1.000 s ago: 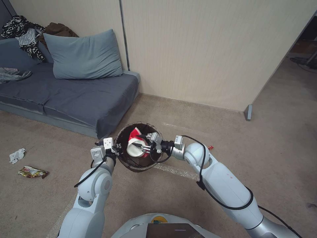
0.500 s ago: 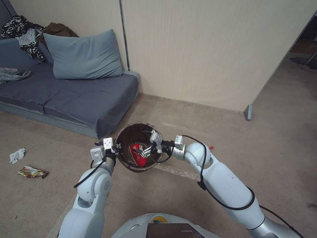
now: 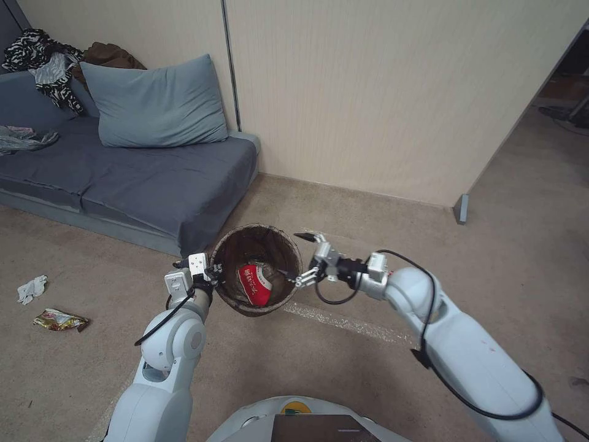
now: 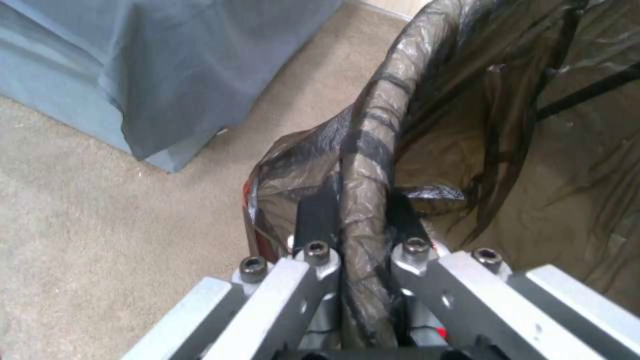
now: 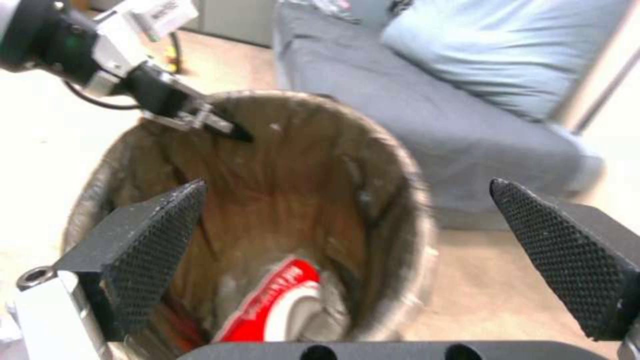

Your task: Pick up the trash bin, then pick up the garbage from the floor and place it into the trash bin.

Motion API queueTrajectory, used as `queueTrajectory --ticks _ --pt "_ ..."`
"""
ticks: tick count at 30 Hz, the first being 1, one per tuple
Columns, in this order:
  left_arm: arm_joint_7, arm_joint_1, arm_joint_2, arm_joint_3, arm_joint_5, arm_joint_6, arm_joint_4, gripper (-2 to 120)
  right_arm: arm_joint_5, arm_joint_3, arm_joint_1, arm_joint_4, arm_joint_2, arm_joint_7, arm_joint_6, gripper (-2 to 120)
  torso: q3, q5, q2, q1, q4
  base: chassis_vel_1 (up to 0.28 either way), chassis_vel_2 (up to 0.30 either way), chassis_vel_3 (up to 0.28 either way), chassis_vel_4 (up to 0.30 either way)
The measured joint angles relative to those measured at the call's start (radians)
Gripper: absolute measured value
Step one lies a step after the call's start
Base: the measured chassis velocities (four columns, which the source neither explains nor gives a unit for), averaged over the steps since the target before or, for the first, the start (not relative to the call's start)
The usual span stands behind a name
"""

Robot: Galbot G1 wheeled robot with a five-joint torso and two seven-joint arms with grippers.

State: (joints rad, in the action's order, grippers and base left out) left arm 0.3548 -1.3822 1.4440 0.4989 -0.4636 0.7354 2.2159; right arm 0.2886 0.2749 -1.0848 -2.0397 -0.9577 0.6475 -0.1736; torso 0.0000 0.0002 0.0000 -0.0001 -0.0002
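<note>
Red-and-white cup [image 3: 254, 283] now dropped in trash bin [image 3: 228, 296], clamped by left tool [image 3: 214, 275]; right tool [image 3: 299, 259], jaws apart, withdrawn centre-frame; tissue [image 3: 31, 288] remaining.

The left gripper [image 3: 213, 274], left of centre in the head view, is clamped tight, arm bent up from lower left. The right gripper [image 3: 298, 258], just right of centre, stands wide apart, arm reaching in from lower right.

Head camera looks down from above on the trash bin [image 3: 256, 270]; both wrist cameras crowd its bagged rim close-up.
</note>
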Motion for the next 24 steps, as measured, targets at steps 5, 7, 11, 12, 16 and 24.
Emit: queueTrajectory --ticks 5,7,11,12,16,24 --pt "0.0 -0.001 -0.001 0.003 -0.003 0.0 0.007 3 -0.002 0.1 -0.104 -0.061 -0.002 -0.138 -0.012 100 0.0 -0.0002 0.0 0.0 0.0001 0.0 0.0 0.0 0.0" --pt "0.001 -0.002 -0.001 0.004 -0.003 0.0 0.009 3 -0.002 0.11 -0.121 -0.072 -0.008 -0.19 -0.024 100 0.0 -0.0001 0.0 0.0 0.0002 0.0 0.0 0.0 0.0" --pt "0.001 -0.01 -0.003 0.007 -0.006 0.0 0.016 3 0.029 0.127 -0.18 -0.121 -0.071 -0.486 -0.122 100 0.0 -0.0002 0.0 0.0 0.0003 0.0 0.0 0.0 0.0" --pt "0.001 -0.011 -0.003 0.007 -0.006 0.0 0.018 3 0.03 0.132 -0.193 -0.129 -0.1 -0.54 -0.131 100 0.0 -0.0004 0.0 0.0 0.0004 0.0 0.0 0.0 0.0" --pt "0.001 -0.014 -0.003 0.01 -0.007 0.0 0.021 3 -0.035 0.162 -0.236 -0.145 -0.195 -0.606 -0.108 100 0.0 -0.0004 0.0 0.0 0.0004 0.0 0.0 0.0 0.0" --pt "0.001 -0.015 -0.003 0.013 -0.007 0.0 0.027 3 -0.175 0.237 -0.325 -0.162 -0.322 -0.615 -0.014 100 0.0 -0.0004 0.0 0.0 0.0003 0.0 0.0 0.0 0.0"
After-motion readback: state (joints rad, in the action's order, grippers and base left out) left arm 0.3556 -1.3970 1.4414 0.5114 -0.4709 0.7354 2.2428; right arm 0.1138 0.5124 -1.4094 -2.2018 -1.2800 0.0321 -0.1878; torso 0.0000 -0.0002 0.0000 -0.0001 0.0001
